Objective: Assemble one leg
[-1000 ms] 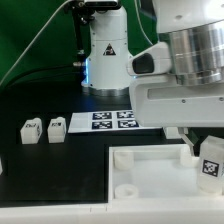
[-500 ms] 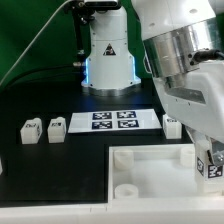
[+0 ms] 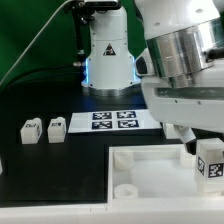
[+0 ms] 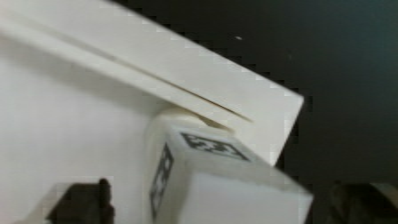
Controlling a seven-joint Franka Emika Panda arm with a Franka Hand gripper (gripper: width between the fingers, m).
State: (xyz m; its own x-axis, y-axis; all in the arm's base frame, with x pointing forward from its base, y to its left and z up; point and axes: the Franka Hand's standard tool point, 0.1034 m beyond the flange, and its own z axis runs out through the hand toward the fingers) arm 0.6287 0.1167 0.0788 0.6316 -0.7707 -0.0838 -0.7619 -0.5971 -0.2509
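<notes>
White plastic is what the gripper (image 3: 208, 150) has between its open fingers: the leg (image 3: 210, 163), a small block with a black-and-white tag on its face, is sitting directly below the wrist with its long axis running roughly in line with the fingers. The jaws are wide open around its upper part, as far as the bulky wrist lets me judge. Beneath and just beside the leg, the large white panel (image 3: 150, 170) is lying flat, and the leg is standing in the panel's corner region at the exterior view's right. That position is the relation the coming move depends on, in my judgement: the leg is already standing at the panel's right corner.

Seen from the wrist, the tagged leg (image 4: 210, 165) is filling the foreground with the panel's edge (image 4: 214, 85) close behind it, yet whether they are touching cannot be told. One dark fingertip (image 4: 80, 200) is showing beside the leg.

Only the exterior view is showing what lies well away from the tool: two spare legs (image 3: 42, 130) and the marker board (image 3: 112, 121) on the black table (image 3: 60, 175).
</notes>
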